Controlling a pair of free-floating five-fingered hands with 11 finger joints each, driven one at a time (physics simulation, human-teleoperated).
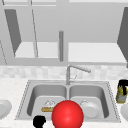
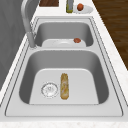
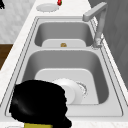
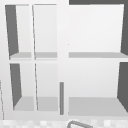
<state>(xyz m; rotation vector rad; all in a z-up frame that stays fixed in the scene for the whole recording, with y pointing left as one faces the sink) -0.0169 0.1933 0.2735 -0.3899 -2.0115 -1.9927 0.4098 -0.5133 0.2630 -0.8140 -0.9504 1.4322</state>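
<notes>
Front view: the right hand (image 1: 123,83) is seen curled round the top of a yellow-green bottle (image 1: 121,96) on the counter, directly beneath it and upright. The left hand (image 1: 39,121) hangs well apart leftward; its fingers cannot be told.
</notes>
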